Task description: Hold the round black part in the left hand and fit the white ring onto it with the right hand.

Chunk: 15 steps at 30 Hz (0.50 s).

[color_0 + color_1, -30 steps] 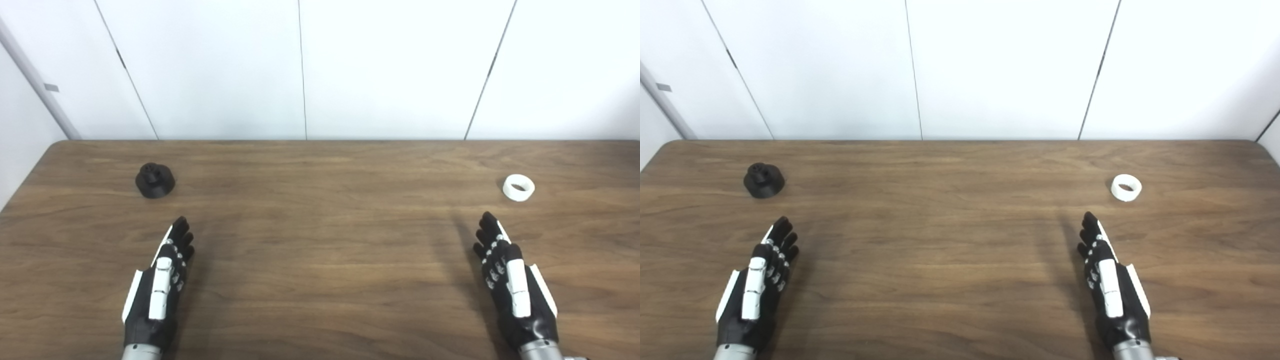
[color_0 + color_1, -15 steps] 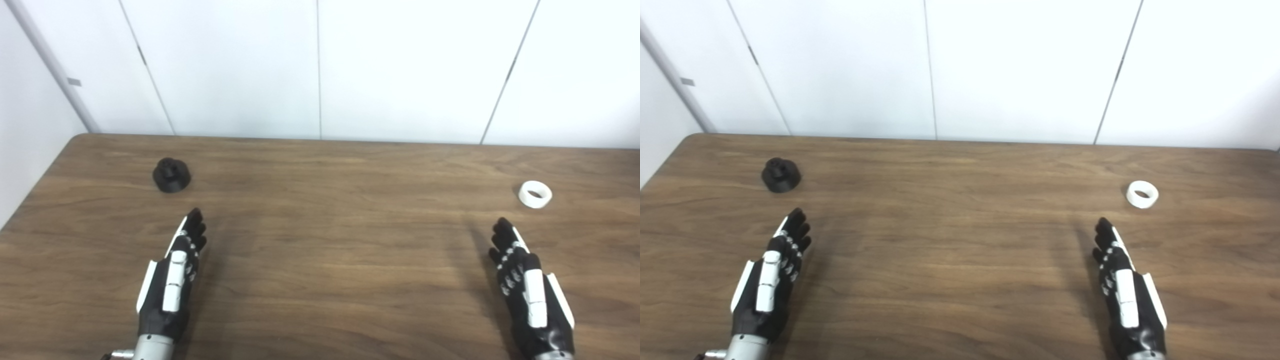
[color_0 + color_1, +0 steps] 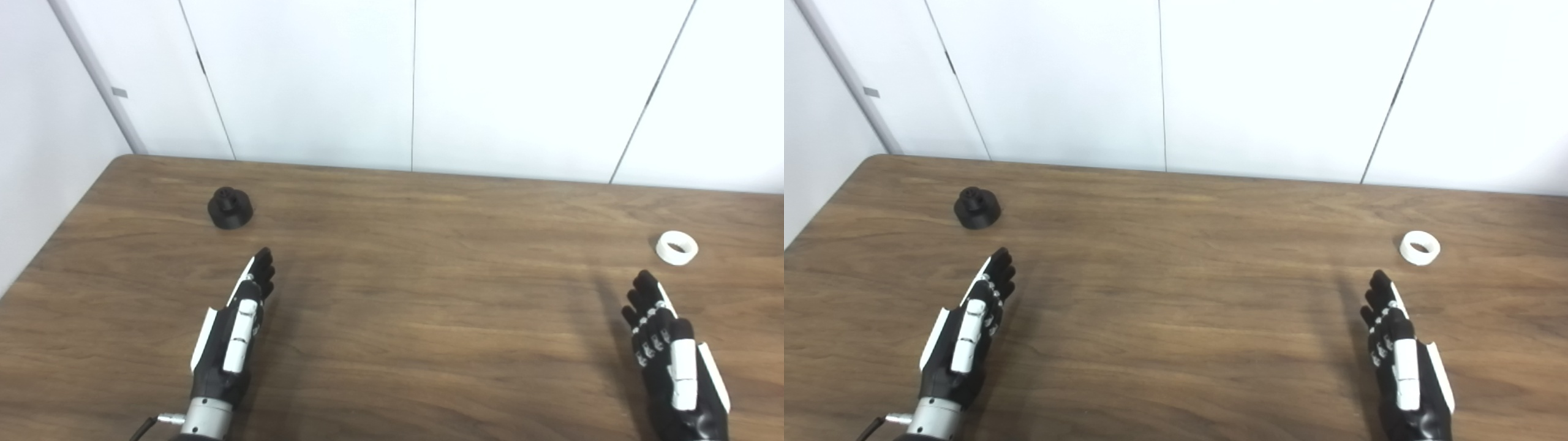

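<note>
The round black part (image 3: 230,207) stands on the wooden table (image 3: 429,288) at the far left. The white ring (image 3: 677,247) lies flat at the far right. My left hand (image 3: 236,331) is open, its fingers straight, pointing toward the black part and well short of it. My right hand (image 3: 670,361) is open, its fingers straight, a short way nearer than the ring. Both hands hold nothing. The same scene shows in the right eye view: black part (image 3: 977,207), ring (image 3: 1420,247), left hand (image 3: 968,327), right hand (image 3: 1402,361).
A white panelled wall (image 3: 416,86) runs behind the table's far edge. The table's left edge (image 3: 55,245) lies close to the black part. A cable shows at my left wrist (image 3: 144,425).
The whole picture has shifted, so the camera has turned left. The part and the ring have not moved on the table. Both hands stay open and look about where they were.
</note>
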### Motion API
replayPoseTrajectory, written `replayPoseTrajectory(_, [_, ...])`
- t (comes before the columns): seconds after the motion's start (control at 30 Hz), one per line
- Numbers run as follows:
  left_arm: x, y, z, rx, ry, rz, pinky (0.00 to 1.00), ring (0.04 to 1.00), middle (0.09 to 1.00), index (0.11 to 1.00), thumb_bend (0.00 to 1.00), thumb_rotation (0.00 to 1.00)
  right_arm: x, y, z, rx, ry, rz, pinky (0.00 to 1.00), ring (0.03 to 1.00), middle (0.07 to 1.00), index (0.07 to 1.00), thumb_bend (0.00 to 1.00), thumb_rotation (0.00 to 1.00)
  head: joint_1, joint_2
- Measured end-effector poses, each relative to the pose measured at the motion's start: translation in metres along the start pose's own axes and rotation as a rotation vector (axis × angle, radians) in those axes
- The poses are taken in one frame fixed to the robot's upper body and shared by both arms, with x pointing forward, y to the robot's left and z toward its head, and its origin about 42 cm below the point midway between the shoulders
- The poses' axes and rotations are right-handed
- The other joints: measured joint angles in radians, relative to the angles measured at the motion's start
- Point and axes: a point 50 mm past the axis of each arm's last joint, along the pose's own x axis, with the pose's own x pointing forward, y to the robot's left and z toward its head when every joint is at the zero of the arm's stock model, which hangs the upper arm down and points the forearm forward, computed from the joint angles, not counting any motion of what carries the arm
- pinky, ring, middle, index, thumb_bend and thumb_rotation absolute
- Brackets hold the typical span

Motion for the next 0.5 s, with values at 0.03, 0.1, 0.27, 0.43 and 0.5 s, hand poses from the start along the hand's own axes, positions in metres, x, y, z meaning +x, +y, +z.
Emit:
replayPoseTrajectory(0.03, [0.0,-0.0006,-0.0002,0.011,0.0,0.002,1.0,0.985,0.984,0.975,0.45,0.93,0.0006,-0.0006,0.0,-0.001,-0.001,0.001,1.0,1.0,1.0,0.991,0.59,1.0,0.006,-0.006])
replayPoseTrajectory(0.1, [0.0003,-0.0015,-0.0007,0.014,0.001,0.006,1.0,0.985,0.983,0.977,0.46,0.92,0.0013,-0.0014,0.0001,-0.002,-0.002,0.001,1.0,1.0,1.0,0.992,0.59,1.0,0.017,-0.02])
replayPoseTrajectory(0.27, [0.0026,-0.0041,-0.0022,0.014,-0.008,0.005,1.0,0.988,0.988,0.981,0.45,0.92,0.0029,-0.0029,-0.0007,0.0,-0.003,-0.002,1.0,1.0,1.0,0.994,0.58,1.0,0.031,-0.037])
replayPoseTrajectory(0.43, [0.0035,-0.0054,-0.0019,0.016,-0.029,0.002,1.0,0.984,0.984,0.98,0.44,0.93,0.0068,-0.0051,-0.0005,0.003,-0.032,0.011,1.0,1.0,1.0,1.0,0.58,1.0,0.041,-0.054])
replayPoseTrajectory(0.5, [0.0042,-0.0058,-0.0025,0.015,-0.032,0.002,1.0,0.982,0.982,0.978,0.45,0.92,0.0095,-0.0067,-0.0005,-0.002,-0.037,0.017,1.0,1.0,1.0,1.0,0.58,1.0,0.045,-0.057])
